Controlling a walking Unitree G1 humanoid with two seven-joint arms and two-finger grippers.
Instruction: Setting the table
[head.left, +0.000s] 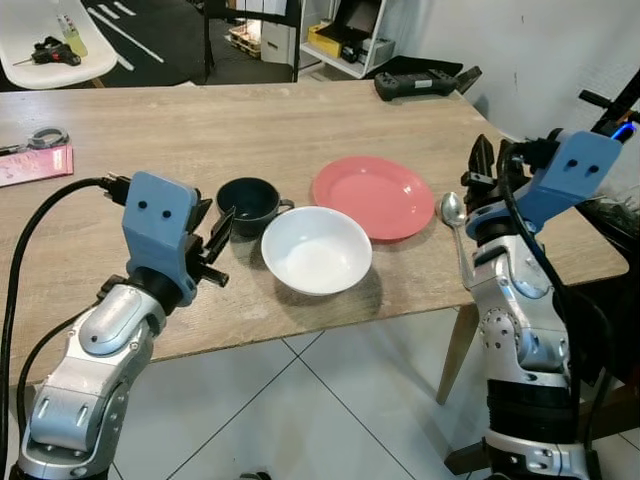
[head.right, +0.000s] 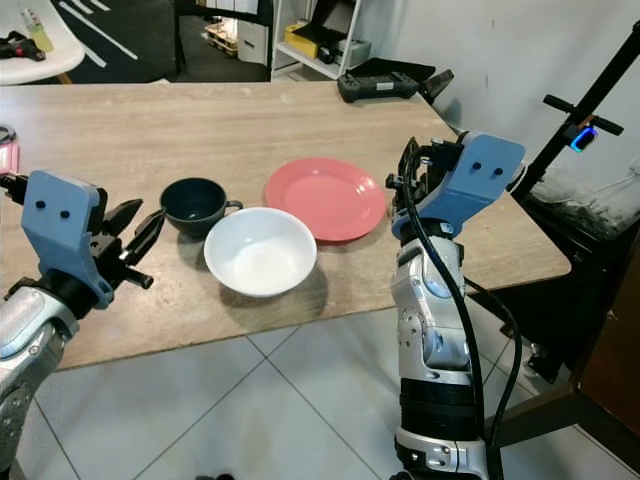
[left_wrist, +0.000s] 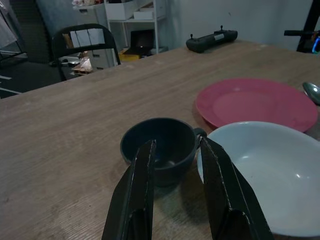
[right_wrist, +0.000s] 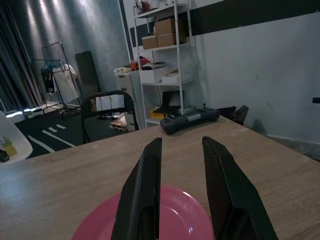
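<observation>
Left eye: you see the cup (head.left: 249, 199) just left of the bowl (head.left: 316, 249), plate (head.left: 374, 196) behind it, spoon (head.left: 455, 225) beyond the plate, all on the counter (head.left: 200, 130).
Right eye: right gripper (head.right: 412, 170) stands beside the plate.
Left wrist: left gripper (left_wrist: 176, 150), jaws parted and empty, faces the cup.
Right wrist: jaws released beside the plate.
Handling: cup probably light, rigid, breakable; pinch its rim.
</observation>
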